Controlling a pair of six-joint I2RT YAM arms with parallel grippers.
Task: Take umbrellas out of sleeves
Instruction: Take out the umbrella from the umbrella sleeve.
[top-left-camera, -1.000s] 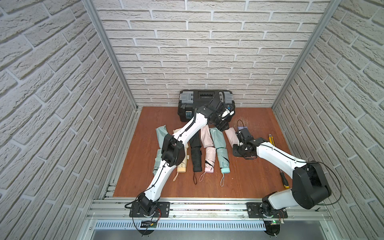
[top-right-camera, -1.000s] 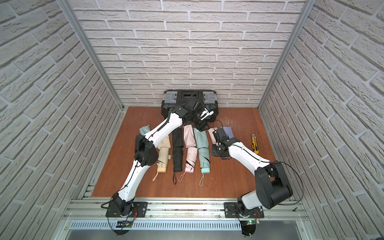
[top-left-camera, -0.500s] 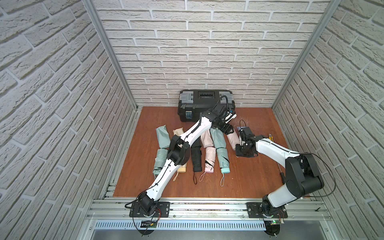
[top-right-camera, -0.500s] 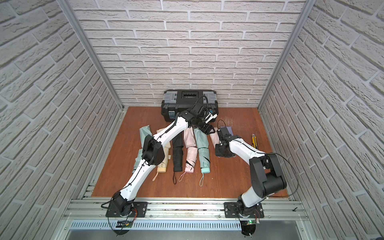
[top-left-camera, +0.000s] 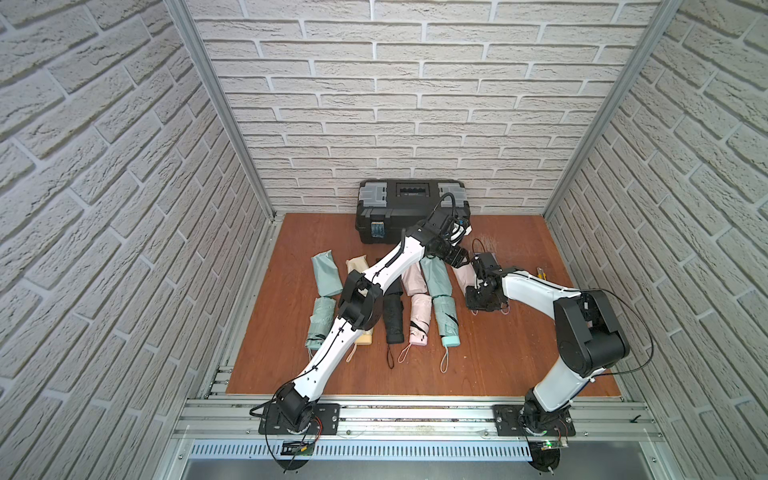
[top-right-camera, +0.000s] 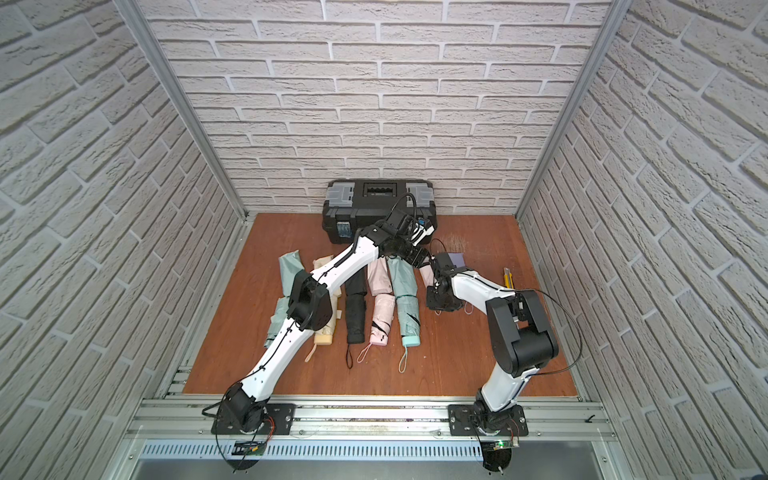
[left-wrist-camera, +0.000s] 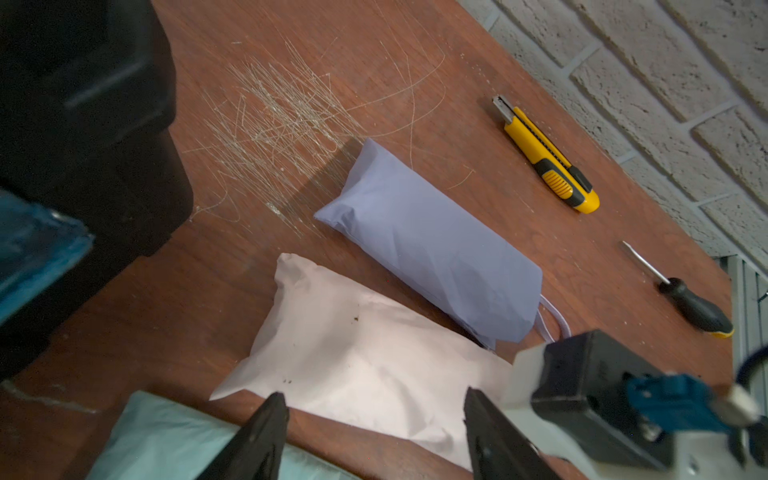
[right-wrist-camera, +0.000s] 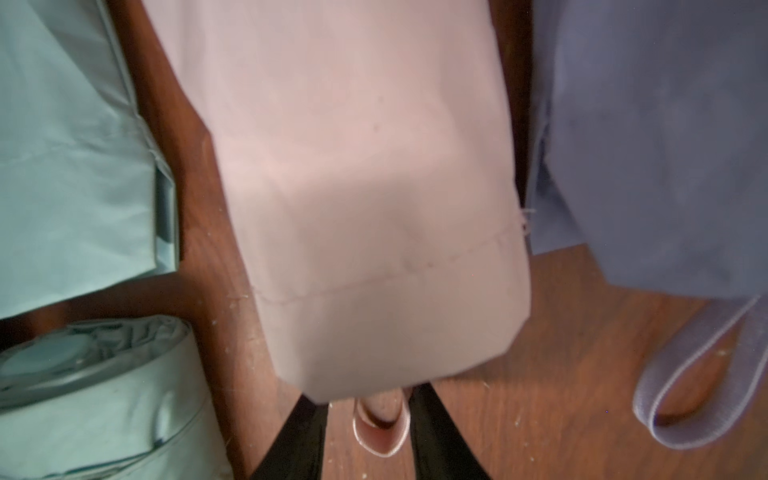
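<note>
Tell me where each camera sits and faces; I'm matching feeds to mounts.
Top views: high over the front rail, looking down on the table; left arm and right arm show whole.
Left wrist: low, facing the pink sleeve, lavender sleeve and yellow knife; open left claw shows.
Right wrist: close above the pink sleeve's mouth; right claw flanks a pink loop.
Shared: both wrist views show those two sleeves.

- Bare floor (top-left-camera: 490, 365) lies open before the row of umbrellas (top-left-camera: 446, 316).
- A black toolbox (top-left-camera: 409, 208) blocks the back wall's middle.
- Knife (left-wrist-camera: 545, 154) and screwdriver (left-wrist-camera: 685, 297) litter the right side; the gap between pink pouch (left-wrist-camera: 357, 357) and lavender pouch (left-wrist-camera: 428, 245) seems nearly shut.
</note>
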